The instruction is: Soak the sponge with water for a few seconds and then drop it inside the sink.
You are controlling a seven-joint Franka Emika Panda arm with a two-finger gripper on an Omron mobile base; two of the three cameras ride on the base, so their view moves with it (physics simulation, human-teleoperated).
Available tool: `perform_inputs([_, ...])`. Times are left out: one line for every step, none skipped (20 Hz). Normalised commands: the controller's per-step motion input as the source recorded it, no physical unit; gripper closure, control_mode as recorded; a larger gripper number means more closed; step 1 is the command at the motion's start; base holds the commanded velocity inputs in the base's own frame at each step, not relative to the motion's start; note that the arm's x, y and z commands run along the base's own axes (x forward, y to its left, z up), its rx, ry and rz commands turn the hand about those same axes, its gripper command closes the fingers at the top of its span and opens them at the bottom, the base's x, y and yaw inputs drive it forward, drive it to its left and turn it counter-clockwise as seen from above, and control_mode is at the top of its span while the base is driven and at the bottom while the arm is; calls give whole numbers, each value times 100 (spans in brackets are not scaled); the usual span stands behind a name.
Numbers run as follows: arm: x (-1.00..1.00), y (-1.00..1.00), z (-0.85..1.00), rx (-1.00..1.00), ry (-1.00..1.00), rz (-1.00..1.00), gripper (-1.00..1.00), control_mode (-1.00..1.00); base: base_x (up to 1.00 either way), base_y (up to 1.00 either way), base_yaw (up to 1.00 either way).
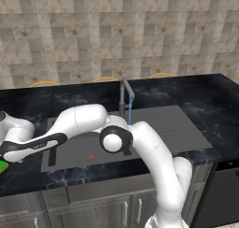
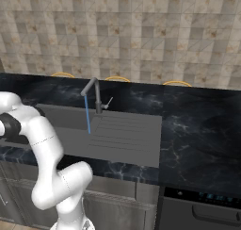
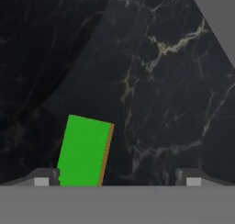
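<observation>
Lying flat on the black counter (image 3: pixel 151 81) at the lower left of the hand view, the sponge (image 3: pixel 83 151) sits green face up, just beside the left fingertip, long axis nearly upright; the gripper (image 3: pixel 117 181) hangs spread wide and empty, so it must shift left.

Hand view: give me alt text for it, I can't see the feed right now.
The sponge, green face up, lies on the black marbled countertop just inside one fingertip of the open gripper, not yet gripped. A corner of the grey sink shows at the top right.
</observation>
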Motion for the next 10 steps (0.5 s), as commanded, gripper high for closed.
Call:
perform_inputs([22, 11, 0, 4, 0, 0, -100, -100, 0, 0, 0])
perform_inputs([20, 10, 0, 3, 0, 0, -100, -100, 0, 0, 0])
perform_inputs([19, 14, 0, 2, 0, 0, -100, -100, 0, 0, 0])
perform_inputs([17, 16, 0, 2, 0, 0, -100, -100, 0, 0, 0])
perform_inputs([13, 19, 0, 1, 0, 0, -100, -100, 0, 0, 0])
perform_inputs([11, 21, 0, 1, 0, 0, -100, -100, 0, 0, 0])
perform_inputs([9, 24, 0, 1, 0, 0, -100, -100, 0, 0, 0])
perform_inputs([9, 29, 0, 0, 0, 0, -100, -100, 0, 0, 0])
perform_inputs([11, 29, 0, 0, 1, 0, -100, -100, 0, 0, 0])
perform_inputs([9, 28, 0, 0, 2, 0, -100, -100, 0, 0, 0])
